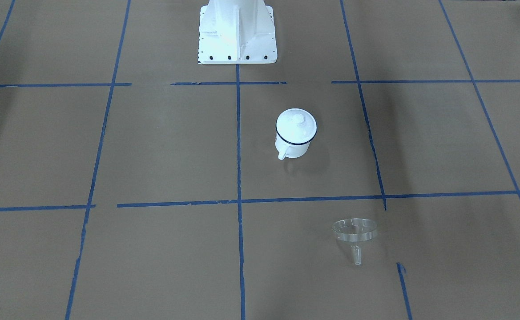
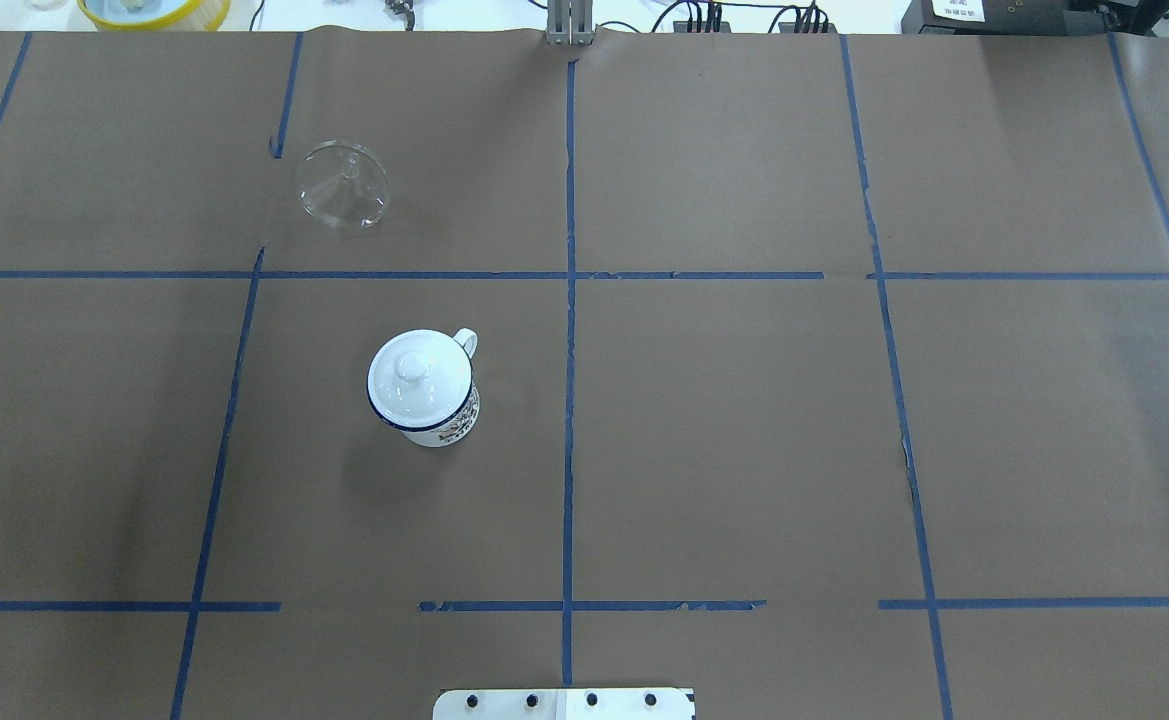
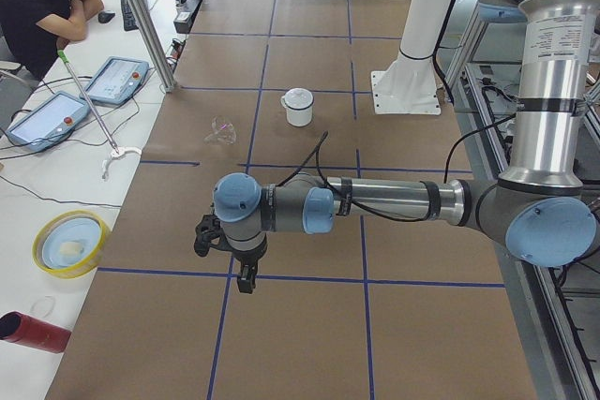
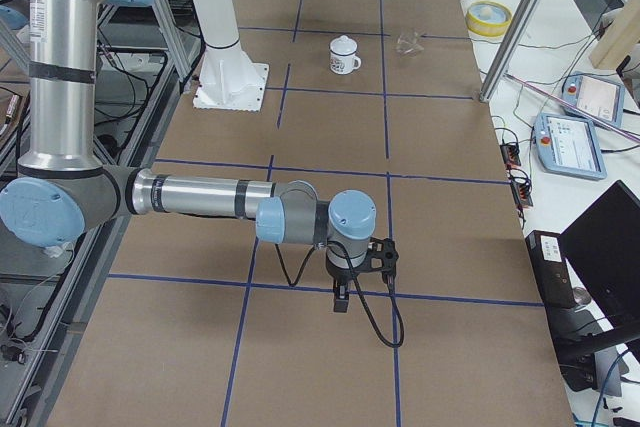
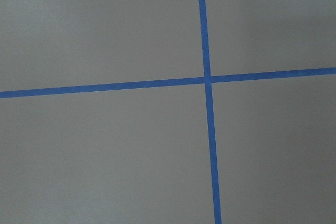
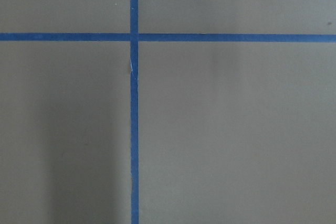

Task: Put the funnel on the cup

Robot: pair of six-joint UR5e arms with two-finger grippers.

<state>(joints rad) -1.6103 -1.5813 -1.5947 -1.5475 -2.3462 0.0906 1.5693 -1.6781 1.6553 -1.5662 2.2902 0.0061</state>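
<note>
— Left gripper (image 3: 246, 280), can you make it out from where you stand?
— Only from the side. It hangs pointing down over the bench (image 2: 744, 450), out toward the left end. Its fingers are wide apart.
— And the right gripper (image 4: 341, 299)?
— Same story at the right end. It points down near a crossing of blue tape (image 6: 134, 37), well apart from everything, and its fingers are wide apart too.
— Where is the funnel (image 2: 342, 190)?
— Toward the far edge, the operators' side, in the robot's left half. It lies tipped on its side on the brown paper, spout toward that far edge.
— And the cup (image 2: 444, 420)?
— Upright near the middle of the bench, just left of the centre tape line, between the funnel and the robot's edge. A white lid (image 2: 414, 372) with a knob sits on its dark rim. Its handle (image 2: 466, 341) points toward the far edge and slightly toward the centre line. Cup and funnel are well apart.
</note>
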